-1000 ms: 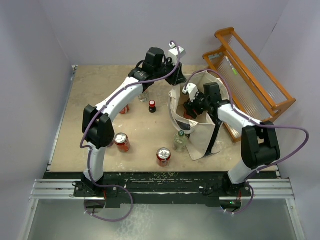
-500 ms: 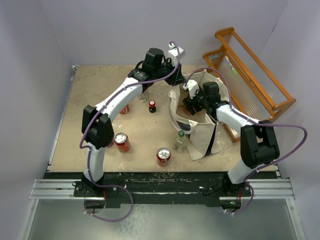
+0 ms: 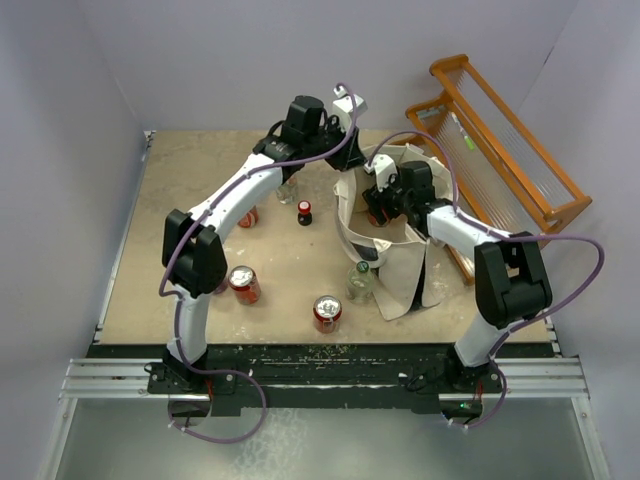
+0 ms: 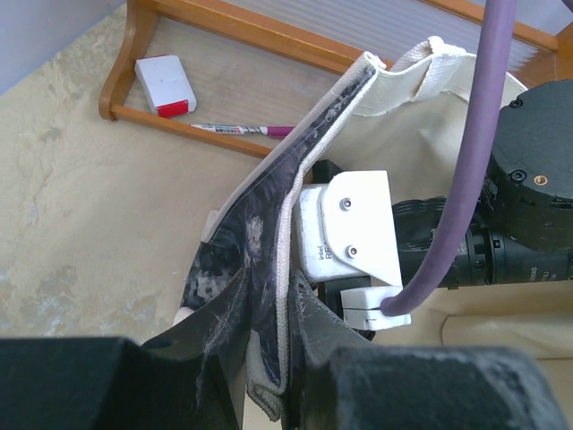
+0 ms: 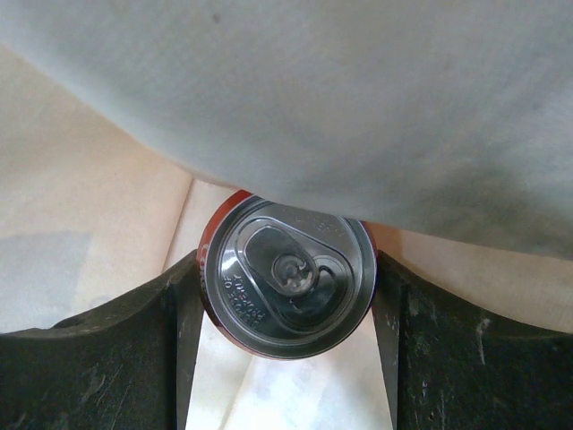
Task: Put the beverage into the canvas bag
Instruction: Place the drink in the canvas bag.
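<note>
The cream canvas bag [image 3: 400, 270] stands at the table's right, mouth open upward. My left gripper [image 3: 350, 150] is at its far rim; in the left wrist view the gripper [image 4: 269, 313] is shut on the bag's dark-printed edge [image 4: 269, 224], holding it up. My right gripper [image 3: 378, 205] reaches into the bag's mouth. In the right wrist view it [image 5: 286, 287] is shut on a red beverage can [image 5: 286, 273], seen from the top with its silver lid and tab. Cream canvas [image 5: 358, 107] hangs just above the can and covers its far edge.
An orange wooden rack [image 3: 500, 150] stands right of the bag, holding a red-white box [image 4: 166, 85] and a pen [image 4: 242, 131]. Two red cans [image 3: 244, 284] [image 3: 327, 312], a green-capped glass bottle [image 3: 360, 280] and a small red-capped dark bottle [image 3: 304, 213] stand left of the bag.
My right gripper has carried the can toward the far side inside the bag's mouth, and the bag's walls shifted with it. The left gripper keeps its hold on the rim.
</note>
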Robot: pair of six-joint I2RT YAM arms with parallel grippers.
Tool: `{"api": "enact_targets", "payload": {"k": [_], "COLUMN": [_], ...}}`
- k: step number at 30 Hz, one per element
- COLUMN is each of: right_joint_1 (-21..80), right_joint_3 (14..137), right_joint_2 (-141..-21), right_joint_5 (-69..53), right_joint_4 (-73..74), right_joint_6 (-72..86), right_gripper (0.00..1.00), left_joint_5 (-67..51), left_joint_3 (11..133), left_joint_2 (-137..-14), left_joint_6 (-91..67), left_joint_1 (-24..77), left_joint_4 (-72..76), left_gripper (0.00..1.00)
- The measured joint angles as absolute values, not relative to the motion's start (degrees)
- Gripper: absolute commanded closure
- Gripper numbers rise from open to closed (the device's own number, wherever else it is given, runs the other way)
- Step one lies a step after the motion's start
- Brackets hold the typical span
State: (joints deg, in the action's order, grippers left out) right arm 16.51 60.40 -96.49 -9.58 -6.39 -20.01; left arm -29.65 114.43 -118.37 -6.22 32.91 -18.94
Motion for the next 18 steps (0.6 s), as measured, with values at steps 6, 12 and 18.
{"api": "enact_targets", "payload": {"k": [6,12,18], "right_joint_1": [16.88,16.97,16.97], "right_joint_3": [61.39,61.39,61.80], "right_joint_2": [-98.26,-98.30,-98.28], "right_joint_5": [-8.43,-7.97,-8.05], "right_joint_4": [-7.90,-8.19,-7.57], "right_joint_6": [-19.38,-19.27,-19.29], "right_gripper": [0.68,0.55,0.39], "left_joint_5": [-29.61,-29.69,-29.82], "left_joint_3": [114.21,114.21,114.32], "left_joint_2": [-118.37,-118.39,-118.56], "left_joint_6": [-6.24,-6.26,-6.35], "left_joint_1": [32.34,32.32,32.29], "left_joint_4": [-19.29,-19.38,-19.35], "left_gripper": [1.00,1.00,1.00]}}
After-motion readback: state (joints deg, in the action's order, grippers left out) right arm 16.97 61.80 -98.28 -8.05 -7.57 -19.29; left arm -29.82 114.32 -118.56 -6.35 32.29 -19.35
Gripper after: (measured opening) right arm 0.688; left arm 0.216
